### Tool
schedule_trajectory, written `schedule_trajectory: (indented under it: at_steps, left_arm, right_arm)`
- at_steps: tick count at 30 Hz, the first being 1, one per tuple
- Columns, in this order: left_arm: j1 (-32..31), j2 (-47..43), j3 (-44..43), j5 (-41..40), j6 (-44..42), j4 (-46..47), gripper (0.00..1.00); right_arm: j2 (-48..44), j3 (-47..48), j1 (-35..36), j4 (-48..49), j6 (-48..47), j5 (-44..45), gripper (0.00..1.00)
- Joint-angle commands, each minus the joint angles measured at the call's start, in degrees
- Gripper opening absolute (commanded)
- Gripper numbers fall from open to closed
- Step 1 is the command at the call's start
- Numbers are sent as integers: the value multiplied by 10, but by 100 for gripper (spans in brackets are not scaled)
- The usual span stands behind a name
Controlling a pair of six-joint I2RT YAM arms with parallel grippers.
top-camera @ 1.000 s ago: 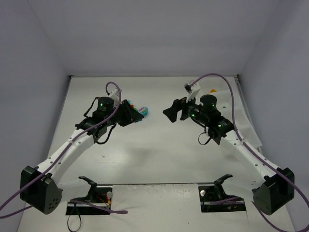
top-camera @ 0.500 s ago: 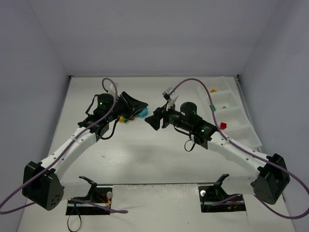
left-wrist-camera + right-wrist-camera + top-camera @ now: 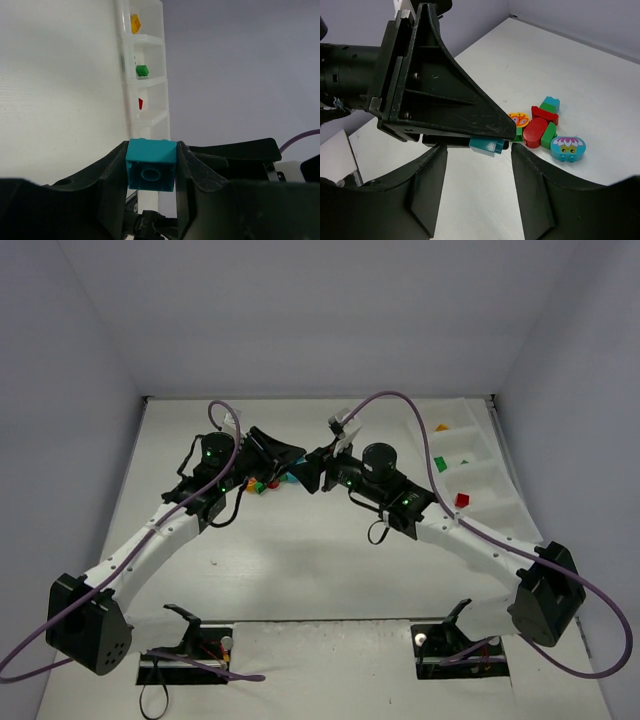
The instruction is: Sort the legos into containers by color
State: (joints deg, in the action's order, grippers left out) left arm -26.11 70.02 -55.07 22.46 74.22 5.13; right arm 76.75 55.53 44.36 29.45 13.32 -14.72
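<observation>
Teal and tiny, the brick [image 3: 150, 165] sits clamped in the left gripper [image 3: 151, 150] near table centre. The right gripper [image 3: 479, 150] faces it, fingers apart. Seen from above, loose legos [image 3: 262, 484] lie heaped at the brick's 9 o'clock, and the tray [image 3: 485, 465] lines the table's 3 o'clock edge.

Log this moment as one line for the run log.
left gripper: shut on teal brick | right gripper: open, facing brick | tray: orange-yellow, green, red in separate compartments | loose bricks: on table
</observation>
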Motion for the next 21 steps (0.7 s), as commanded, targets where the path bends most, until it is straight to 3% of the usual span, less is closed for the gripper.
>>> schedule_trajectory:
  at_steps: [1,10,16,17,19,20,21]
  left_arm:
    - [-5,-19,-33,-8,12,59,0]
    - [-17,-30,-23,-22,22,74,0]
    - [-20,-34,-17,-22,25,70,0]
    - [-19,-37,-16,-22,25,70,0]
    - [-20,-40,-12,-24,24,66,0]
    - [-20,-44,-10,-25,24,66,0]
    - [-20,-45,-7,-27,24,64,9]
  right_arm:
    - [9,34,8,69,1,12,50]
    - [19,29,13,93,16,29,43]
    - [14,17,13,105,8,62,19]
    - [12,17,14,102,4,76,10]
    - [10,15,13,98,-6,89,0]
    - [10,15,13,95,-10,95,0]
    - [10,16,13,90,-14,100,0]
